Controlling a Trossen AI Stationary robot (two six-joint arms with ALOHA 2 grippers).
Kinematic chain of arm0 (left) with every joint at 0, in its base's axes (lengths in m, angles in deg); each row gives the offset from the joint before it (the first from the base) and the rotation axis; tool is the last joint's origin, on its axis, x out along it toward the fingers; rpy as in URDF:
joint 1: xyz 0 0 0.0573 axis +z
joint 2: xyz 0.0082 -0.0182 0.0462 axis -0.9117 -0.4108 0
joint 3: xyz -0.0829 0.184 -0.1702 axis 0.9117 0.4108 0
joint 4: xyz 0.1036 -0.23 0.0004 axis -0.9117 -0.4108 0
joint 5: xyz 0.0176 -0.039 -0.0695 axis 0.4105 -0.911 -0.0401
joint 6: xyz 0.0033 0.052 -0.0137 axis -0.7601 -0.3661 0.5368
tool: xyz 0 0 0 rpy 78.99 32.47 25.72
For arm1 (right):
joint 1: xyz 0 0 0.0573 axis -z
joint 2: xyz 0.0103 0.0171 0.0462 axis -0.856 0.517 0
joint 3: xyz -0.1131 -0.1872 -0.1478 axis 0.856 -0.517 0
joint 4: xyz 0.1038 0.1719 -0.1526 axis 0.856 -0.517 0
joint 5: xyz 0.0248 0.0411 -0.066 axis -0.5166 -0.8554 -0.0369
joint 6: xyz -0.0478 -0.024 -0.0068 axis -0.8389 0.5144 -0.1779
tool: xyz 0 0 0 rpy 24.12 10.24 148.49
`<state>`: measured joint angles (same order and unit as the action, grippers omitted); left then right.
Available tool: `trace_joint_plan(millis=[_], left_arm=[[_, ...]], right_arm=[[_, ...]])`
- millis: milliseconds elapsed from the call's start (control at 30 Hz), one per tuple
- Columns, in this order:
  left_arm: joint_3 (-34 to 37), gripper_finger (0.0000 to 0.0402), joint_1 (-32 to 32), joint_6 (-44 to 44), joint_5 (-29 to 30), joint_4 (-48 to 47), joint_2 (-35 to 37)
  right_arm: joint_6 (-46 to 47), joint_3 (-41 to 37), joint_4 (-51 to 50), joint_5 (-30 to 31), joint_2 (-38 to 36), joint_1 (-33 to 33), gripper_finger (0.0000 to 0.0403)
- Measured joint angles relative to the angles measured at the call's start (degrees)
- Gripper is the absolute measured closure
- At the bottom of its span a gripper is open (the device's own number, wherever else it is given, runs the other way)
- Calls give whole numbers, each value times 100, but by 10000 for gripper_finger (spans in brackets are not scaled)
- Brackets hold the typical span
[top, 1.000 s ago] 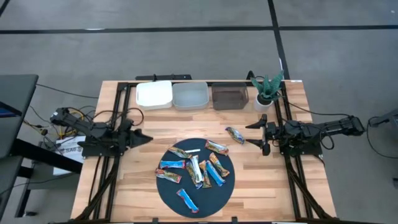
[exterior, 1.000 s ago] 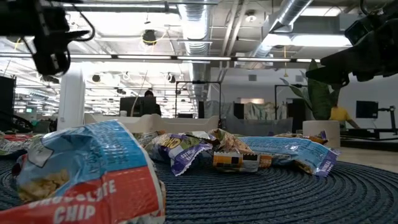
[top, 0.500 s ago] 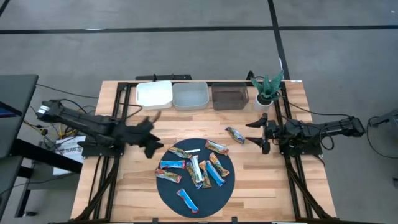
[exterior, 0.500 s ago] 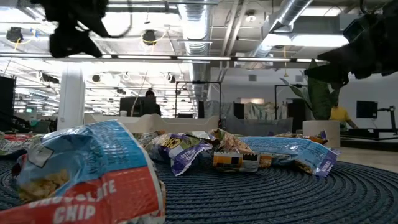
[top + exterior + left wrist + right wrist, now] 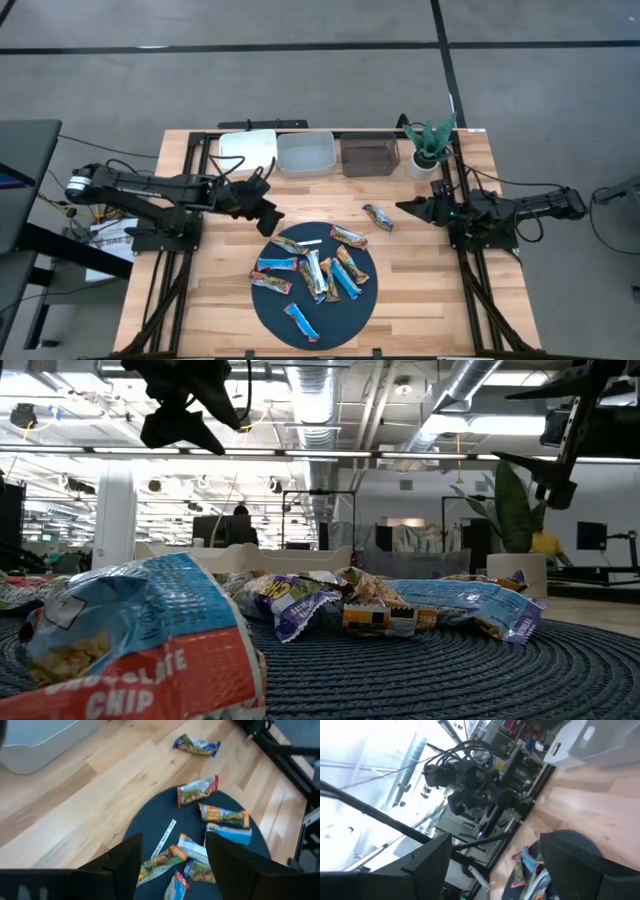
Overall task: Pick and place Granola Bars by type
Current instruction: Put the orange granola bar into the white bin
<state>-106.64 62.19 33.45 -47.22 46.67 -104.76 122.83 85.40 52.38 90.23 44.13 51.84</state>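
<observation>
Glossy, crinkled foil Granola Bars [image 5: 315, 268] — dark, ribbed woven mat [image 5: 262, 305] — pale, smooth-grained wooden table [image 5: 420, 300]

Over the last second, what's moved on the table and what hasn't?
The left hand swung out from the table's left edge toward the round dark mat, fingers open, holding nothing. The right hand stayed right of the lone granola bar but turned and drew back a little. The bars on the mat and the three bins lie unchanged.

Left claw [image 5: 268, 214] nearer (right claw [image 5: 408, 207] wider)
</observation>
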Motion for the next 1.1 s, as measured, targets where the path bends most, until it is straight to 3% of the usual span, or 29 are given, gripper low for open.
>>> trace_joint_plan(millis=[833, 967, 1100], left_arm=[[1, 194, 267, 41, -30, -4, 0], [2, 194, 302, -305, -529, -7, -3], [2, 194, 300, -679, -754, -5, -121]], right_arm=[[286, 1, 316, 140, 2, 199, 107], [-219, 251, 116, -282, 15, 199, 107], [-777, 1023, -391, -787, 457, 189, 107]])
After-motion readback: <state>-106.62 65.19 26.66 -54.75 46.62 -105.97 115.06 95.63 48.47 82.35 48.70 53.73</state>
